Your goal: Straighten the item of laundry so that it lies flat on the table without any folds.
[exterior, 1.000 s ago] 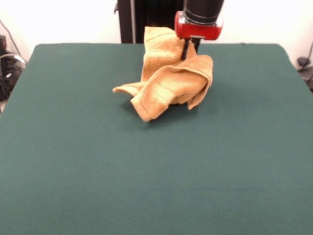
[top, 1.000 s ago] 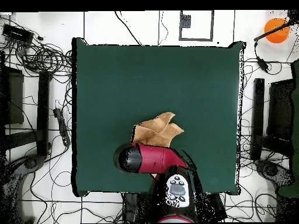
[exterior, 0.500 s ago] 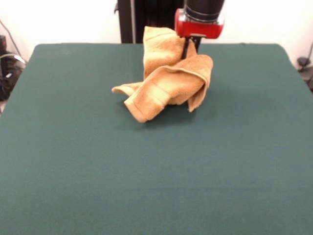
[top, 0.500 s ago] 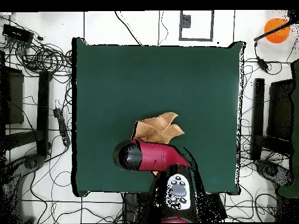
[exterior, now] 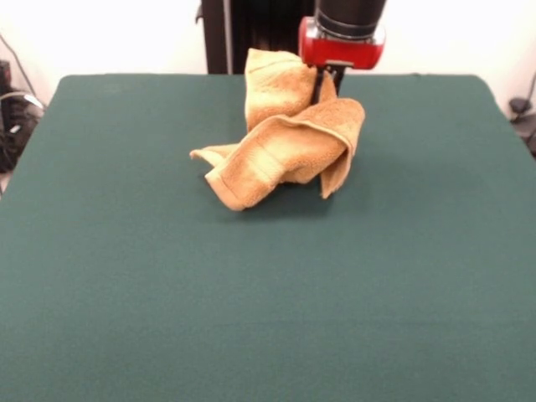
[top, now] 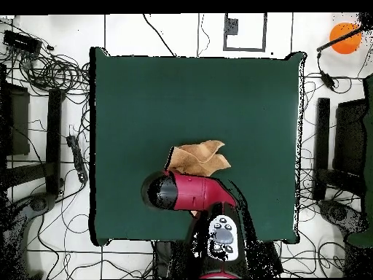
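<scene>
At upper centre of the front view, the crumpled towel (exterior: 280,138) is held up off the table (exterior: 268,293), clamped in the gripper (exterior: 321,84)

Bright, even room light from above in both views. Front view: white wall behind is blown out, no detail. The table (exterior: 167,293) reads evenly lit, soft grain, no glare spots. The towel (exterior: 280,138) casts a soft, short shadow on the table just below and to its right; its folds have gentle shading, edges slightly soft. Overhead view: flat lighting, floor around the table (top: 146,95) is near white, the towel (top: 198,158) shows little shading. The arm (top: 193,193) has small highlights on its red shell.
</scene>
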`<state>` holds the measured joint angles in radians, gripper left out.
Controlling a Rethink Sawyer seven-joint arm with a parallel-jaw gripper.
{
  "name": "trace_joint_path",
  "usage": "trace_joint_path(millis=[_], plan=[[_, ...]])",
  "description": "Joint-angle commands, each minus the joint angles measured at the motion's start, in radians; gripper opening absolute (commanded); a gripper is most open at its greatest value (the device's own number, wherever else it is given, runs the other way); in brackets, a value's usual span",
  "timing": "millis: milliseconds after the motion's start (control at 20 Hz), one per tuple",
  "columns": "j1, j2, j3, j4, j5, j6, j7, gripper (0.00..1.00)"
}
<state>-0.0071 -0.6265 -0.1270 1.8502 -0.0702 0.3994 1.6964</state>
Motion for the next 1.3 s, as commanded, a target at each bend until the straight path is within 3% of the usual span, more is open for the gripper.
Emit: trace_joint_path(millis=[50,1300], plan=[[0.009,0.004,0.050,-0.056,0.033,0.036,0.155,0.00],[0.047,-0.008,0.017,-0.121,0.047,0.166,0.192,0.00]])
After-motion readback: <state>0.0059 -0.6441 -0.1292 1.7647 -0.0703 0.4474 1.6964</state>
